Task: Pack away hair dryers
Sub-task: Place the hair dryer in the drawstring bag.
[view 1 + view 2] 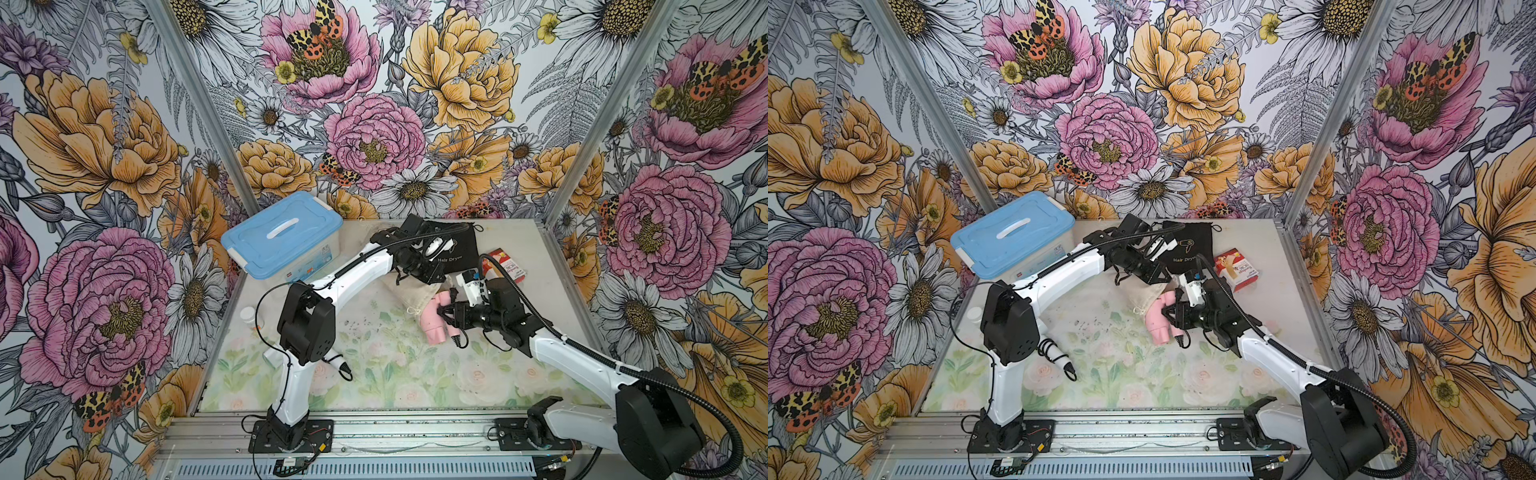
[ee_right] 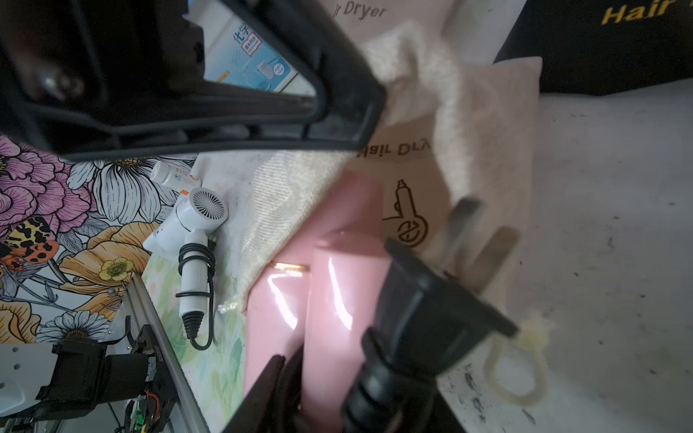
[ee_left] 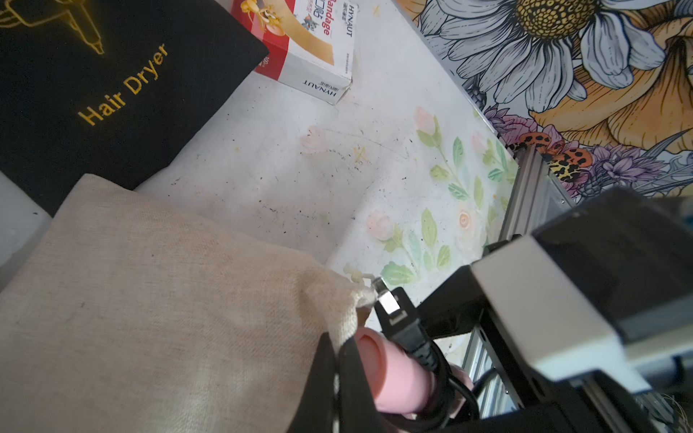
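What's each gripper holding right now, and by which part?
Right gripper: pink dryer, by its cord-wound handle. Left gripper: beige pouch, pinched at its mouth edge.

Pink hair dryer (image 1: pixel 434 328) is held mid-table, cord round its handle; white hair dryer (image 2: pixel 195 221) lies well apart.

The pink plastic hair dryer (image 1: pixel 436 323) is held by the right gripper, its end in the open mouth of the beige cloth pouch (image 1: pixel 409 291); the black cloth pouch (image 1: pixel 459 249) is lying behind, the red-and-white cardboard box (image 1: pixel 509 266) sitting right of it.
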Controlling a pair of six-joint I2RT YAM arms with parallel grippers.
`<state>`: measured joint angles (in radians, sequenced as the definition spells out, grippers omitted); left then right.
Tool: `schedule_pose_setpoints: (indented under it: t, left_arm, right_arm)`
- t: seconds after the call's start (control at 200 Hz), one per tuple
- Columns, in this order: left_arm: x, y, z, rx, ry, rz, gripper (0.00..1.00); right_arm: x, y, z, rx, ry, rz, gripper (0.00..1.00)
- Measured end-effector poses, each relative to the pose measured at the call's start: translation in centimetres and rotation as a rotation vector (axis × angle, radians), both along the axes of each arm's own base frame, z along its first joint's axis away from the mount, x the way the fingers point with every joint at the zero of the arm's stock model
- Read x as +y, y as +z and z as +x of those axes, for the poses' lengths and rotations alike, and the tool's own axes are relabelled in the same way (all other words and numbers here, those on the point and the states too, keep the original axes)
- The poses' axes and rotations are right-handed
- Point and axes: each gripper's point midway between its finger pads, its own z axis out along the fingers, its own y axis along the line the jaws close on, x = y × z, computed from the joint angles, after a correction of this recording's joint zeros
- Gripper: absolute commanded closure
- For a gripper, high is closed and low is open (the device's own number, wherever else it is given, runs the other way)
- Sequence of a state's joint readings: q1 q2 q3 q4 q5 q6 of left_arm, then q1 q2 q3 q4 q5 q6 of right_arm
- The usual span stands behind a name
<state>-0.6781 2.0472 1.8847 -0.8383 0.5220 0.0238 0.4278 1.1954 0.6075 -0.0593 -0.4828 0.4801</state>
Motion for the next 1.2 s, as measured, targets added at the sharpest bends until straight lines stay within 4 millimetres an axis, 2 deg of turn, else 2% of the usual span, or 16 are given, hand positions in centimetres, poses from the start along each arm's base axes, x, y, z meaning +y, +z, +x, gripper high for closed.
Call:
schedule_pose_setpoints:
  t: [0.285, 0.44, 0.71, 0.915, 1.101, 1.201]
  left_arm:
    - [-0.2, 0.4, 0.1, -0.002, -0.004, -0.014, 1.00]
    - [-0.3, 0.6, -0.1, 0.003, -0.013, -0.024, 1.00]
    - [0.2, 1.6, -1.6, 0.002, -0.027, -0.034, 1.00]
    - [1.2, 2.1, -3.0, 0.006, -0.033, -0.035, 1.00]
    - [1.6, 0.9, -3.7, 0.026, -0.034, -0.018, 1.00]
    - [1.6, 0.3, -3.9, 0.034, -0.039, -0.016, 1.00]
  right_arm:
    - [0.1, -0.3, -0.2, -0.002, -0.004, -0.021, 0.87]
    - [0.2, -1.1, 0.1, 0.014, -0.004, -0.029, 0.87]
    - [0.2, -2.1, 1.4, 0.029, -0.010, -0.009, 0.87]
    - [-0.9, -0.5, 3.1, 0.008, -0.046, 0.051, 0.87]
    - [-1.4, 1.7, 3.8, -0.015, -0.057, 0.110, 0.87]
    - [-1.5, 2.3, 3.8, -0.013, -0.058, 0.130, 0.87]
